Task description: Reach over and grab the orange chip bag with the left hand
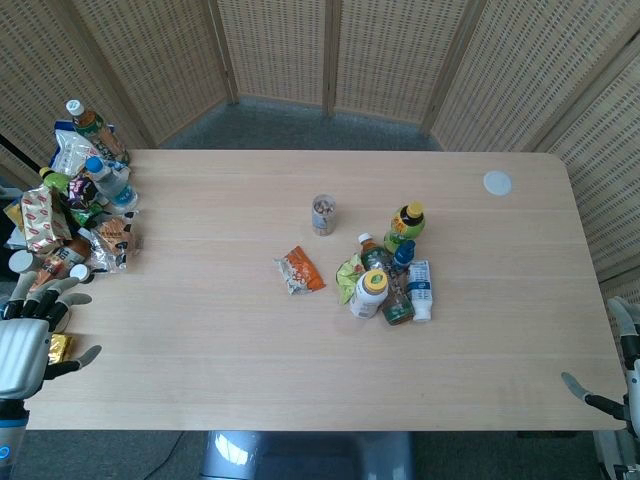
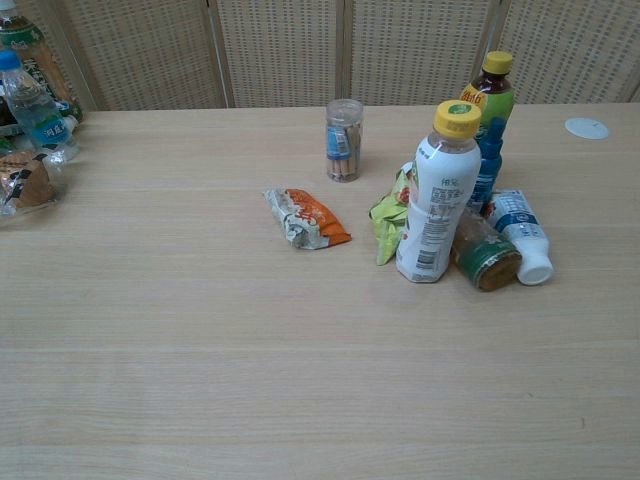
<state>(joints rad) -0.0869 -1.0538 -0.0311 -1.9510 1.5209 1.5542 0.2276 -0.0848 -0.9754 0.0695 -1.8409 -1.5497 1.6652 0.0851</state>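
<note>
The orange chip bag [image 1: 300, 270] lies flat near the middle of the table, also seen in the chest view [image 2: 306, 217] left of the bottles. My left hand [image 1: 32, 338] hovers at the table's near left corner, far from the bag, fingers spread and empty. Only part of my right hand [image 1: 612, 385] shows at the near right edge, fingers apart and holding nothing. Neither hand appears in the chest view.
Right of the bag stand a white yellow-capped bottle [image 2: 437, 192], a green bag [image 2: 390, 215], a green-tea bottle [image 2: 487, 110] and lying bottles [image 2: 520, 235]. A clear jar [image 2: 343, 139] stands behind. Snacks and bottles pile at far left [image 1: 75, 200]. A white lid [image 1: 497, 182] lies far right.
</note>
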